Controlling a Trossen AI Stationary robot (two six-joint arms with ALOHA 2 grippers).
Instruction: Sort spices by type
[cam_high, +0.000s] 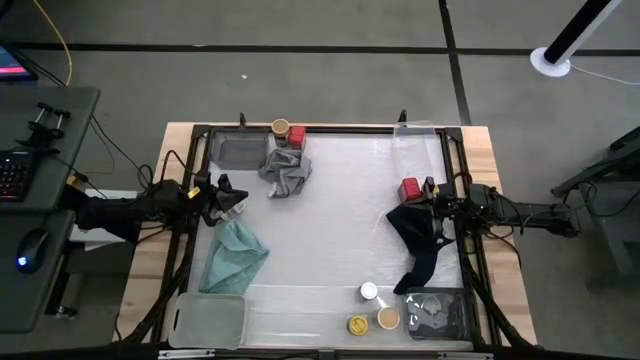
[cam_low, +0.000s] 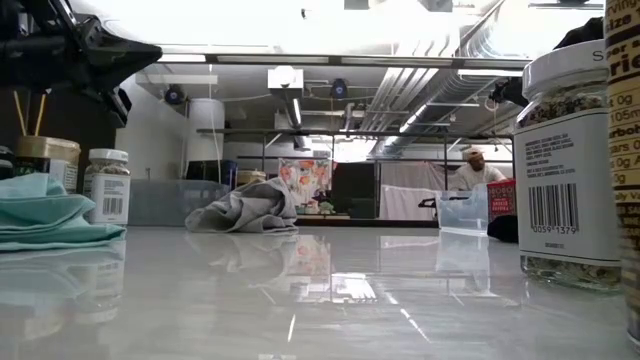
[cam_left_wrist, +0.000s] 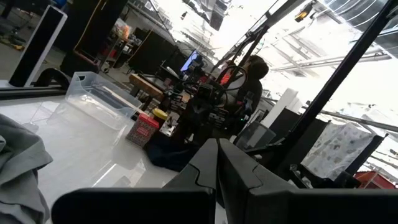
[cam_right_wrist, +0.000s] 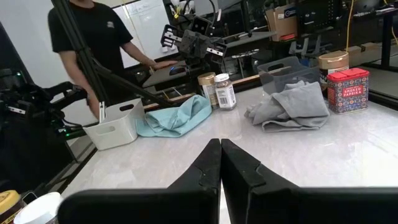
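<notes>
My left gripper (cam_high: 232, 198) is shut and bare at the table's left, by two small jars (cam_right_wrist: 217, 91) and the teal cloth (cam_high: 235, 255). My right gripper (cam_high: 418, 200) is shut and bare at the right, beside a red tin (cam_high: 410, 188) and above the navy cloth (cam_high: 420, 245). Another red tin (cam_high: 296, 135) and a tan-lidded jar (cam_high: 281, 128) stand at the far edge behind the grey cloth (cam_high: 285, 172). Three jars stand near the front: white lid (cam_high: 369, 291), yellow lid (cam_high: 357, 325), tan lid (cam_high: 388, 318).
Clear trays sit at the far left (cam_high: 238, 150), far right (cam_high: 420, 140) and near right (cam_high: 440, 312); a white tray (cam_high: 208, 320) sits near left. The table's middle (cam_high: 335, 230) is bare. A person in a black shirt (cam_right_wrist: 93, 37) stands beyond the table.
</notes>
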